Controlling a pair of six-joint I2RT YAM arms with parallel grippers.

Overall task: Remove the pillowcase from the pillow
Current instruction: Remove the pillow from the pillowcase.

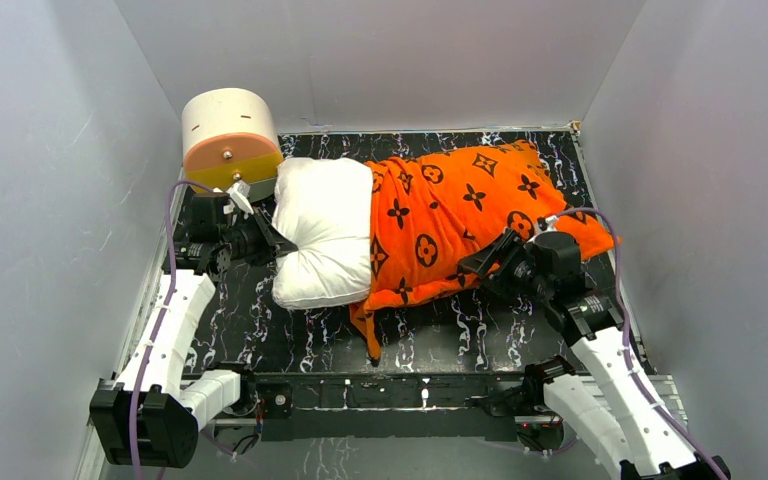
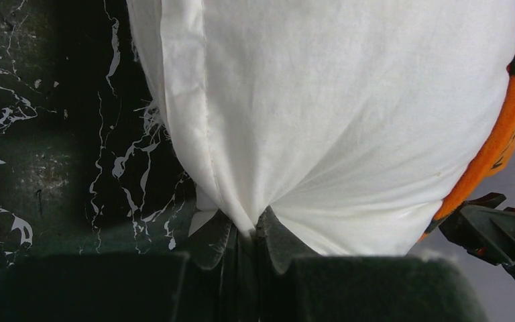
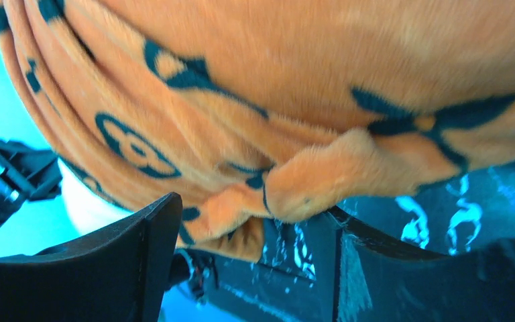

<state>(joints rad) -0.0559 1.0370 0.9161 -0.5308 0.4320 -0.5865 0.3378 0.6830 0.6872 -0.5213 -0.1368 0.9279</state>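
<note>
The pillow [image 1: 325, 230] lies on the bench [image 1: 460, 335], its right half inside the pillowcase [image 1: 460, 215]. Left jaws pinch the pillow's bare white end; right jaws stand spread, a plush fold seemingly loose between them. Limp, light fabric bunches: best grip that near-edge fold deep.

— What is gripped by the left tool [image 2: 245, 233]?
— A fold of the white pillow [image 2: 322, 121] is pinched between its closed fingers, and creases are drawn toward the pinch.
— And around it?
— The orange pillowcase [image 2: 509, 127] is seen at the right edge, and the black marbled desk [image 2: 53, 154] at the left.
</note>
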